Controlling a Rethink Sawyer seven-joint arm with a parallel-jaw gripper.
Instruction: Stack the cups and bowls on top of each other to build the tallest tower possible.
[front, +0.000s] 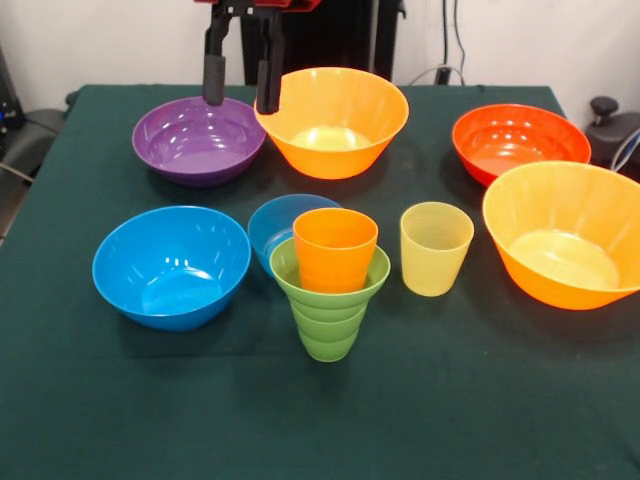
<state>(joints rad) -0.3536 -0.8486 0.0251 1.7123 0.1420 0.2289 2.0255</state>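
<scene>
tower (330, 290): orange cup (335, 248) nested in green cup (328, 315)
gripper (242, 88): parted, empty, behind tower
risk: a bowl added off-centre could topple it

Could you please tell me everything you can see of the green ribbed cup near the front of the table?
The green cup is a glossy, plastic-looking tumbler with stepped ribs down its side, flaring to a wide rim. It stands upright on the dark green table cloth, nearest the camera among the pieces. An orange cup sits nested inside it, sticking up well above its rim. The small blue bowl lies just behind it; whether they touch cannot be told. The gripper hangs far off, not near it.
</scene>
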